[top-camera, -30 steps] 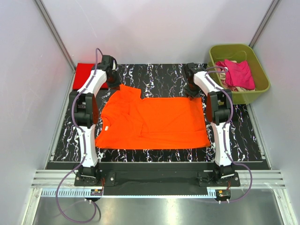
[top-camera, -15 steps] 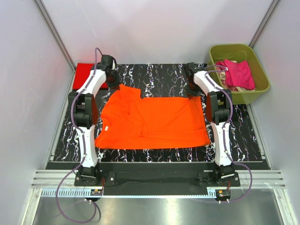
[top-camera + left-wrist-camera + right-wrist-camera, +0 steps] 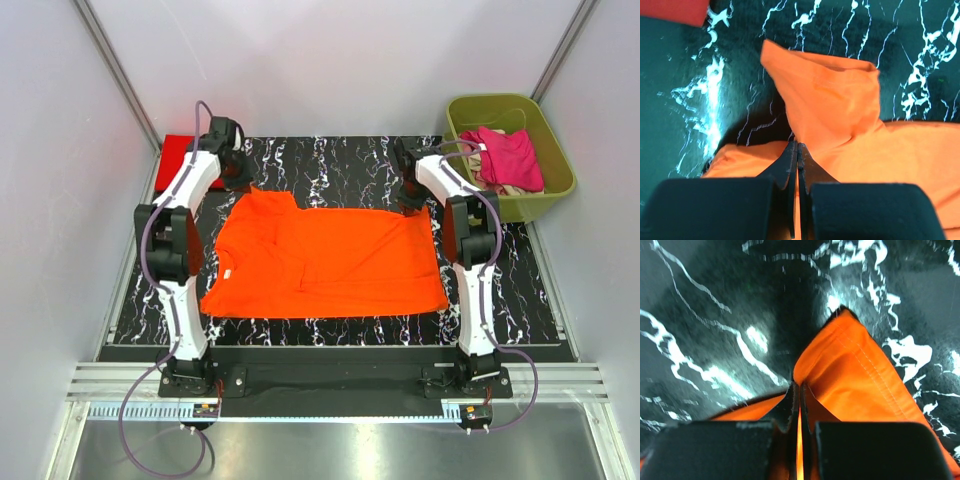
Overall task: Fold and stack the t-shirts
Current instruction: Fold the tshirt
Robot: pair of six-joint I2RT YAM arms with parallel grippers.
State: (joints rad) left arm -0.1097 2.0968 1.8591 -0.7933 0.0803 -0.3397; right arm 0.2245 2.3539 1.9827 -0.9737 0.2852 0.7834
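Orange cloth fills the middle of the black marbled table — the orange t-shirt lies spread nearly flat between the two arms. At its far left corner the left gripper is pinched tight on the cloth beside a sleeve. At the far right corner the right gripper is clamped on the hem, which peaks up like a tent. Beyond, a red t-shirt lies at the back left, and the olive-green tub at the back right holds a magenta pink t-shirt over a beige t-shirt.
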